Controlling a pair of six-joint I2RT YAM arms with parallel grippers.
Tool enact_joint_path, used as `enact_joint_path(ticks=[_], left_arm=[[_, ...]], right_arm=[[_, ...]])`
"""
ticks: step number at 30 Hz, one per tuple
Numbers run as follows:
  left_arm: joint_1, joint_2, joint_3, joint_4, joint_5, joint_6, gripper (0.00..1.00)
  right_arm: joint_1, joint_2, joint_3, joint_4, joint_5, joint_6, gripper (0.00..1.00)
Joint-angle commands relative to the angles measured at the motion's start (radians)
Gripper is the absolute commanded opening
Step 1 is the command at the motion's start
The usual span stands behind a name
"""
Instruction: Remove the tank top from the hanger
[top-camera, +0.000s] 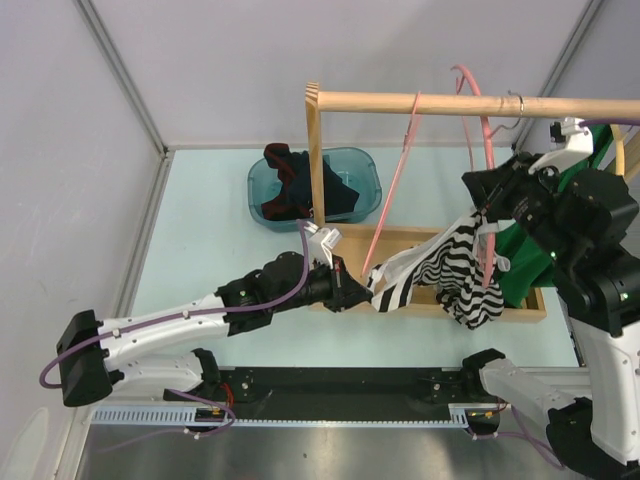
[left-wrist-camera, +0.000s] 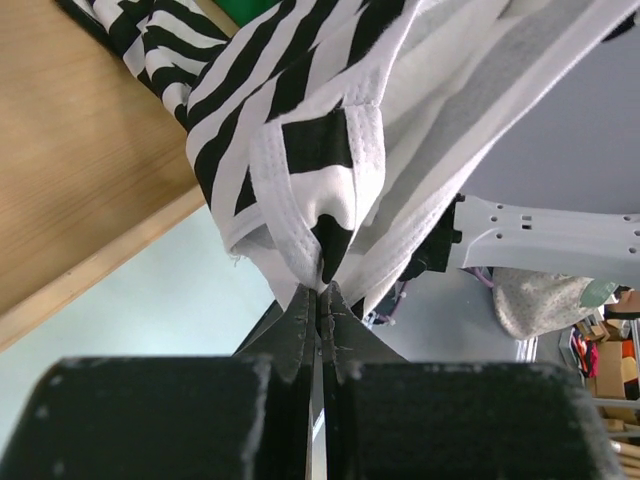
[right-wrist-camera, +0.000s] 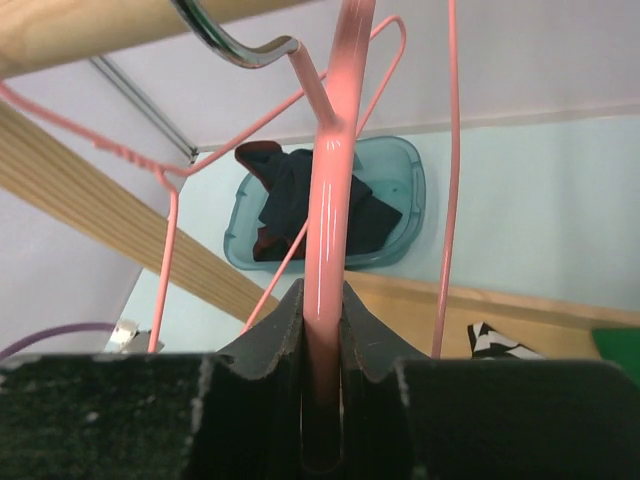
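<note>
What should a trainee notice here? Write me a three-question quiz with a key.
1. True or false: the left claw is shut on the striped tank top.
2. What does the right claw grip? A) the wooden rail B) the pink hanger C) a green garment
3. What lies in the teal bin?

Key:
1. True.
2. B.
3. Dark clothes.
</note>
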Motion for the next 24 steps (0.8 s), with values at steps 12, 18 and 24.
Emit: enact_joint_path(ticks=[12,18,24], left_arm=[[-0.002,-0.085,-0.014,0.006,-0.016,-0.012,0.00],[-0.002,-0.122,-0.054,-0.016,-0.022,-0.015,0.00],[-0.002,-0.164,-0.098,-0.064,-0.044,-0.018,0.00]], right_arm=[[0.002,0.010,-0.064,0.199,0.047,0.060,0.12],[0.000,-0.039,-0.095,0.159,0.033,0.063,0.41],[0.000,-0.097,-0.081,0.075,0.021,0.035,0.73]])
